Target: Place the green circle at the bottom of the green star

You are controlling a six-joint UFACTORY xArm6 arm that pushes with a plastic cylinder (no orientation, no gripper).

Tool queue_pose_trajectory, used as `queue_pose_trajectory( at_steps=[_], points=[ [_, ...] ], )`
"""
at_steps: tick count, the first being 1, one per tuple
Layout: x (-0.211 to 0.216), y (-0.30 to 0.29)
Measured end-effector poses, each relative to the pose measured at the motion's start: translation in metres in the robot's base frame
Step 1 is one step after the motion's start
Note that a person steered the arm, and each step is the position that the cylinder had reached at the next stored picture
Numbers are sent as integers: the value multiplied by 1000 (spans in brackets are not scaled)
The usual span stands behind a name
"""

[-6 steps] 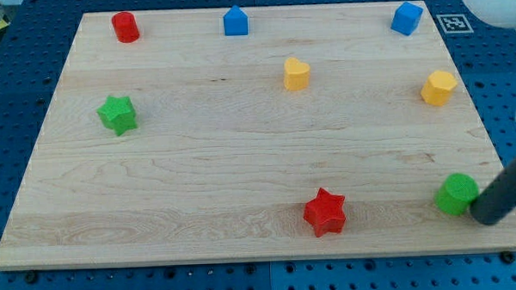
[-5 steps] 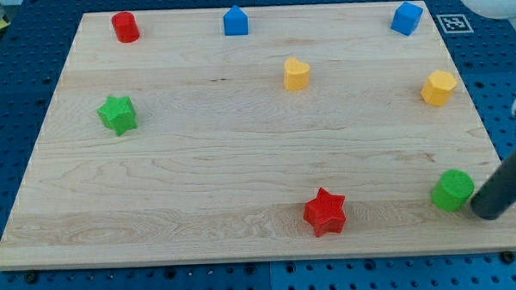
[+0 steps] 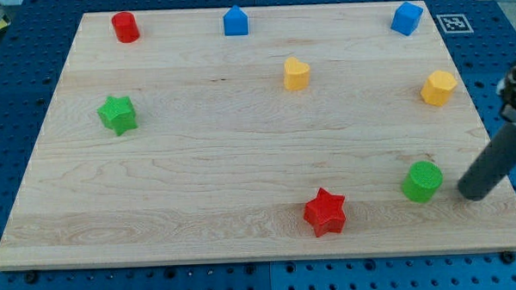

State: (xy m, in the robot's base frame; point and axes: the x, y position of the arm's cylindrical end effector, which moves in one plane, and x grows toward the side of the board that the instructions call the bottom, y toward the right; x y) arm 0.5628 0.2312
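Near the view's bottom right of the counter [image 3: 241, 163], one green circle [image 3: 423, 181] is seen, standing flat. Just to its right, with a narrow strip of bare wood between, my tip [image 3: 471, 193] is set down on the counter; no hand is carried, only the dark rod, which slants up and off toward the view's right edge, so nothing is gripped. One green star [image 3: 117, 114] is placed well apart, at the view's left, about mid-height. Between the two, toward the bottom, one red star [image 3: 324, 212] is found, to the left of the circle. Two yellow blocks are counted: a heart [image 3: 296, 74] near the middle top and a hexagon [image 3: 438, 87] at the right. Two blue blocks [image 3: 235, 21] [image 3: 406, 18] and one red cylinder [image 3: 125, 26] are lined along the top edge.
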Motion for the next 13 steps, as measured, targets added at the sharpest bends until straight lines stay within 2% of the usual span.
queue_pose_trajectory(
  at_steps=[1, 3, 4, 8, 10, 12, 13],
  points=[
    [-2, -36],
    [-2, -61],
    [-19, -70],
    [-25, -68],
    [-49, -125],
    [-51, -191],
    [-43, -206]
  ],
)
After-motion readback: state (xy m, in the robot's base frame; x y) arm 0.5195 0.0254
